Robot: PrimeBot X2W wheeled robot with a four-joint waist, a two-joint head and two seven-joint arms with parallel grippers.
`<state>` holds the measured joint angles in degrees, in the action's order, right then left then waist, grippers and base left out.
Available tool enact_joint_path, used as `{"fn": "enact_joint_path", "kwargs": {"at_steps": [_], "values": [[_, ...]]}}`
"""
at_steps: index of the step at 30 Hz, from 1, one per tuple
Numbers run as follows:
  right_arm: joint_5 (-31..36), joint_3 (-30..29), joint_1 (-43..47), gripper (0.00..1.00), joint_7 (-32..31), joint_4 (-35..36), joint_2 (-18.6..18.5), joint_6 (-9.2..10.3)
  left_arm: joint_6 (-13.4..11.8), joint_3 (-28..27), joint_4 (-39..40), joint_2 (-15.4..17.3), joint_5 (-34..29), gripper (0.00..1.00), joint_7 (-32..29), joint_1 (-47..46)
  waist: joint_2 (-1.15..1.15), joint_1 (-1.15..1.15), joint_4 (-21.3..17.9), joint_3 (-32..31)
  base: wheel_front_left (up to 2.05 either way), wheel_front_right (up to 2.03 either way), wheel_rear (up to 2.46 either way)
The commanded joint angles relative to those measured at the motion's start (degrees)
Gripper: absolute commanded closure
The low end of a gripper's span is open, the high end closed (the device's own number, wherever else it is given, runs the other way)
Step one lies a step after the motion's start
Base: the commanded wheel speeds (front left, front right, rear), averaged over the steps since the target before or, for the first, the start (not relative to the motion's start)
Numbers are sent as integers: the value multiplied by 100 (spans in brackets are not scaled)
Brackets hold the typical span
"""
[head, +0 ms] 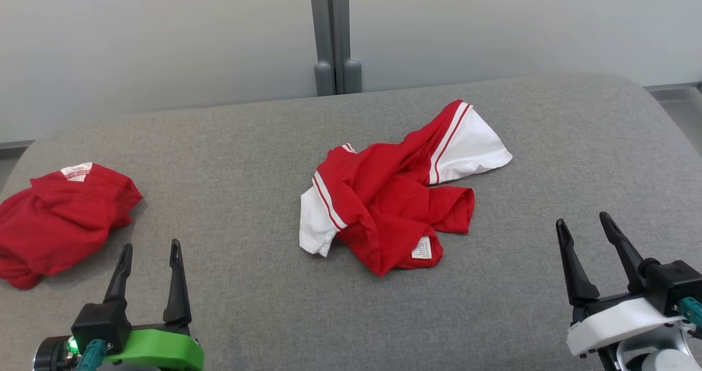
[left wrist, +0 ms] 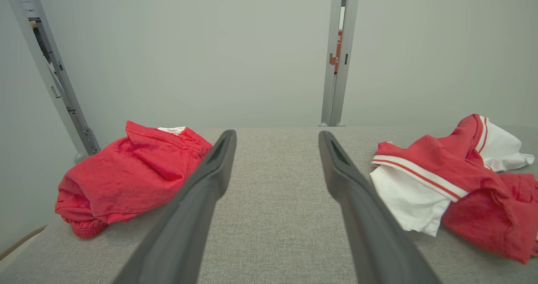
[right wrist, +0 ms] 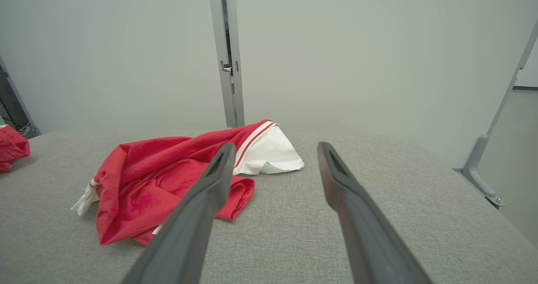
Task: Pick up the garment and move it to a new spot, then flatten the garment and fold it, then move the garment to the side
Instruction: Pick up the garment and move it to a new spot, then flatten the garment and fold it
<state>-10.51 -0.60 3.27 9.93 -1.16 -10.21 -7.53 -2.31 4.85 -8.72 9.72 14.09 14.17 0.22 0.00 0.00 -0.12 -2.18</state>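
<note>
Holds left claw [head: 151,246] and right claw [head: 582,219] spread, empty, at near edge of counter [head: 247,305], ready to reach; sees crumpled red-and-white shirt [head: 384,195] mid-counter, well beyond both, unflattened; leaves bundled red garment [head: 60,217] far left, seemingly set aside.

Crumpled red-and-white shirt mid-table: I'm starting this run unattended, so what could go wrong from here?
1. The crumpled red-and-white shirt lies in overlapping layers; a pinch may catch several and lift it knotted.
2. The bundled red garment lies nearer the left jaws and might be grabbed by mistake.
</note>
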Motion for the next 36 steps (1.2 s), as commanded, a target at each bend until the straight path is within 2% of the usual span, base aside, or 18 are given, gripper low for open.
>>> {"fn": "enact_joint_path", "kwargs": {"at_steps": [1,7,36], "values": [[12,6,87,0,-9,16,-9,8,-37,-7,54,16,29,0,-23,137,0,0,-6,-35,0,0,0],[3,-33,200,0,-31,67,-35,8,-30,40,265,38,65,0,-60,332,0,0,-14,-84,0,0,0],[-14,-74,297,0,-19,47,131,8,50,-15,293,2,124,0,111,393,0,0,62,-87,0,0,0]]}}
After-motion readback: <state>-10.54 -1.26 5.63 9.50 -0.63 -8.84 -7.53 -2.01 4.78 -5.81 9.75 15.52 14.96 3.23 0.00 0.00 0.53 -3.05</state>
